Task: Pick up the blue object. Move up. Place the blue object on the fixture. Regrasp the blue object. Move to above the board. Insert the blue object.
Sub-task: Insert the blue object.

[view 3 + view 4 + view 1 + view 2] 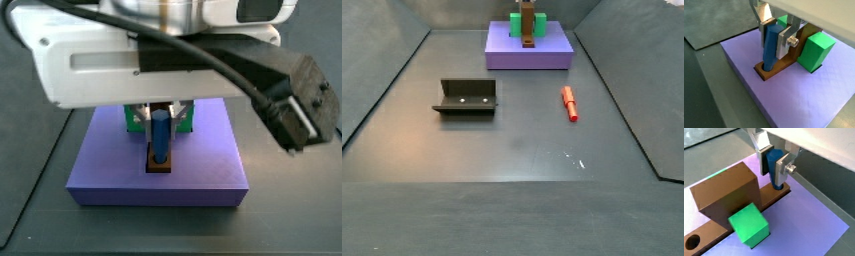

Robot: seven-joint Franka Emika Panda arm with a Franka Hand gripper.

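Observation:
The blue object (pixel 770 52) (pixel 773 158) stands nearly upright between the fingers of my gripper (pixel 774 42) (pixel 773 168), which is shut on it. Its lower end sits in a socket at the end of the brown bar (pixel 774 71) (pixel 757 208) on the lavender board (pixel 797 100) (pixel 811 223) (pixel 201 165) (pixel 549 55). In a side view the blue object (pixel 159 135) hangs below the gripper body, over the board. The fixture (pixel 465 97), a dark bracket, stands on the floor far from the gripper (pixel 525 12).
A green block (pixel 814 50) (pixel 749 225) and a tall brown block (pixel 724 195) stand on the board close beside the gripper. The bar has a round hole (pixel 692 242) at its other end. A red peg (pixel 571 103) lies on the floor right of the fixture.

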